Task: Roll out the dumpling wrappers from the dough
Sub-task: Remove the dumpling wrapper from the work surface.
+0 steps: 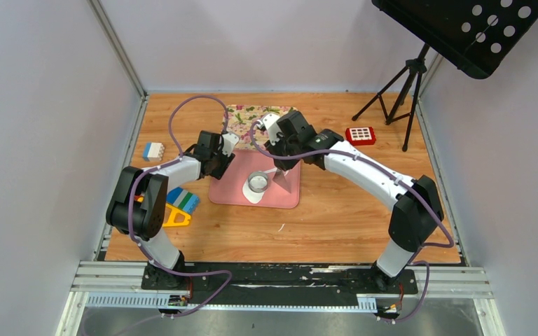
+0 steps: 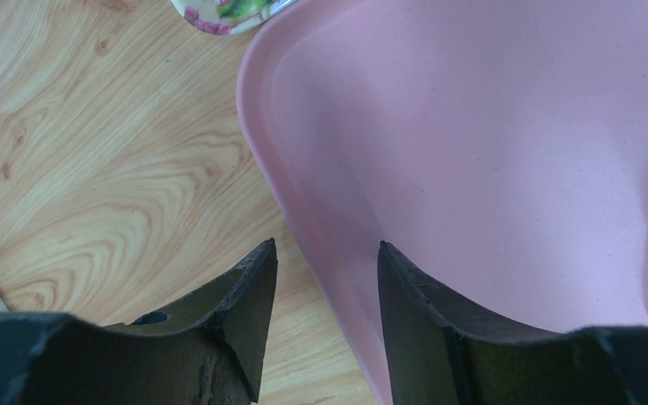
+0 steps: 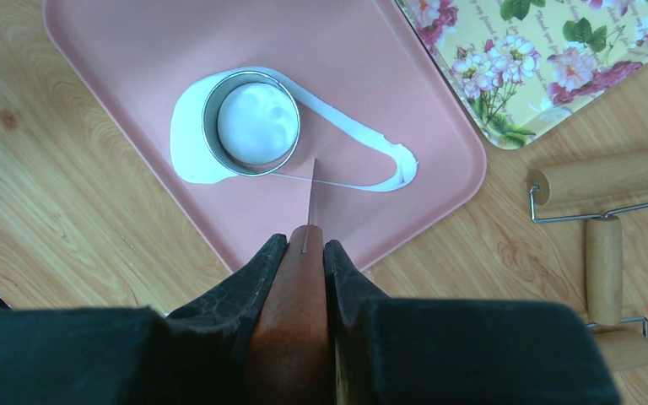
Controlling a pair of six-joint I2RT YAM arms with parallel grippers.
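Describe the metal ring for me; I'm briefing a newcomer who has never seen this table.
Find the pink tray at the middle of the wooden table. A thin white dough sheet lies on it, and the ring stands on the sheet's wider end. It is a short shiny hoop framing a round white disc, unlike the flat dough around it.

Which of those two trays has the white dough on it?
The plain pink tray, holding the dough and a metal ring; the flowered tray shows none.

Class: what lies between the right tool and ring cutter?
Right wrist view: a thin blade held in the right tool, crossing a dough strip on the pink tray.
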